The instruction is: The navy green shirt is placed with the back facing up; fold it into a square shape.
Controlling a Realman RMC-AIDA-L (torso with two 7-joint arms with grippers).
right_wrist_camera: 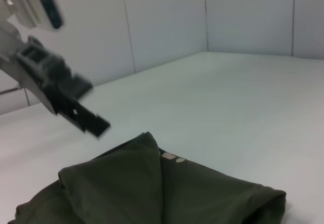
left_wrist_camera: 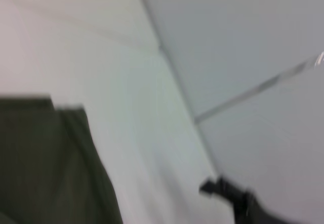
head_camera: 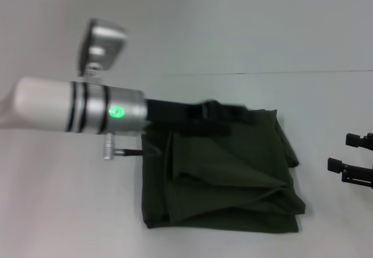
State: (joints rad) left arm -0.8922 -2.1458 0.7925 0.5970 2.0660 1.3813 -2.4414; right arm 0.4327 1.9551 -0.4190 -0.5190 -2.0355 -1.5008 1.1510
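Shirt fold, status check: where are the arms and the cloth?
Left gripper above the shirt's far edge, clear of the cloth. Right gripper parked beside the shirt, fingers open. Shirt folded to a rough square on the table. Nothing in the way.

No words, labels or numbers can be read; only two tiny cream marks show on the shirt (right_wrist_camera: 152, 193).

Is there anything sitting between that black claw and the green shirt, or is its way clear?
Nothing visible stands between them. The left gripper hangs just above the far edge of the navy green shirt, which lies folded on the white table. The right gripper waits off to the shirt's side.
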